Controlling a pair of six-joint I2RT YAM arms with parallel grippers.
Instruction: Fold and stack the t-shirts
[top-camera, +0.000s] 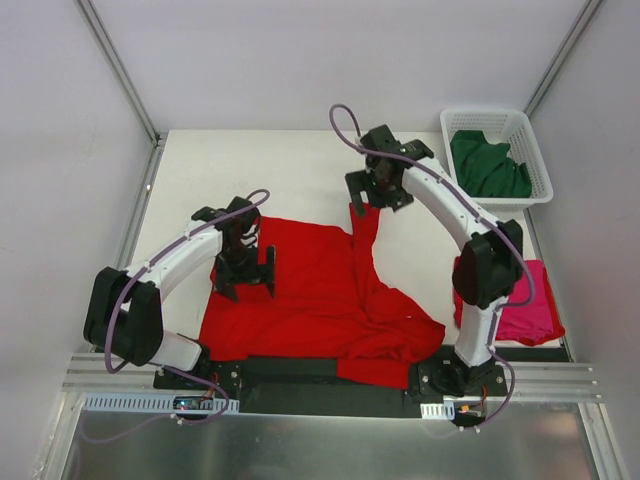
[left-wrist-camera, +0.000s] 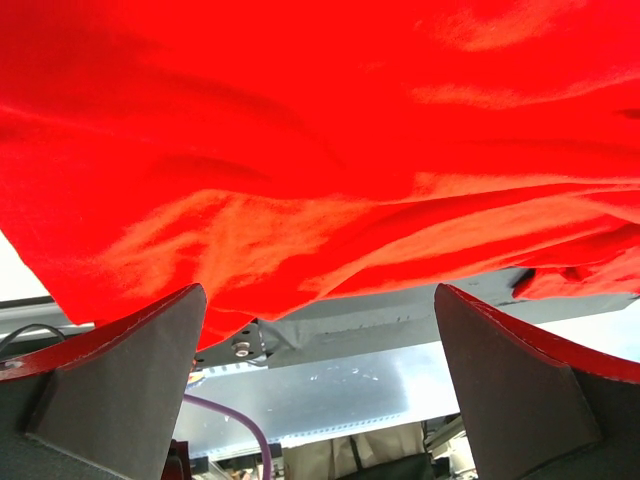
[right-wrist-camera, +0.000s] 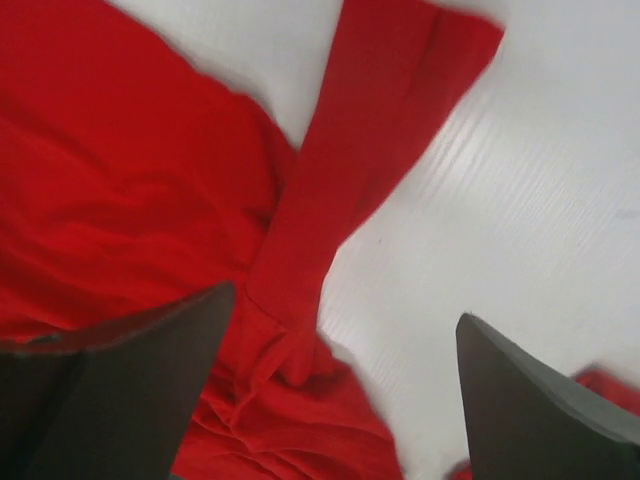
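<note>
The red shirt (top-camera: 320, 290) lies spread on the middle of the table (top-camera: 280, 170). It is fairly flat on its left half and bunched into folds at its near right corner. Its near edge hangs over the dark strip at the table's near side. A narrow band of the shirt (top-camera: 366, 225) runs from its far right edge toward the far side, lying flat on the white top; the right wrist view shows this band (right-wrist-camera: 370, 130) crossing the picture at a slant.

The left gripper (top-camera: 245, 280) stands over the left part of the red shirt with its fingers wide apart and nothing between them. In its wrist view the left gripper (left-wrist-camera: 320, 290) looks across rumpled red cloth (left-wrist-camera: 320, 150).

The right gripper (top-camera: 372, 200) is at the far end of the band, also spread open and holding nothing. From its own camera, the right gripper (right-wrist-camera: 345, 305) has the band and bare table showing between its fingers.

The pink shirt (top-camera: 530, 305) lies folded at the near right, partly hidden by the right arm, apart from the red one. The green shirt (top-camera: 488, 165) sits crumpled in the basket (top-camera: 497, 120) at the far right corner.
</note>
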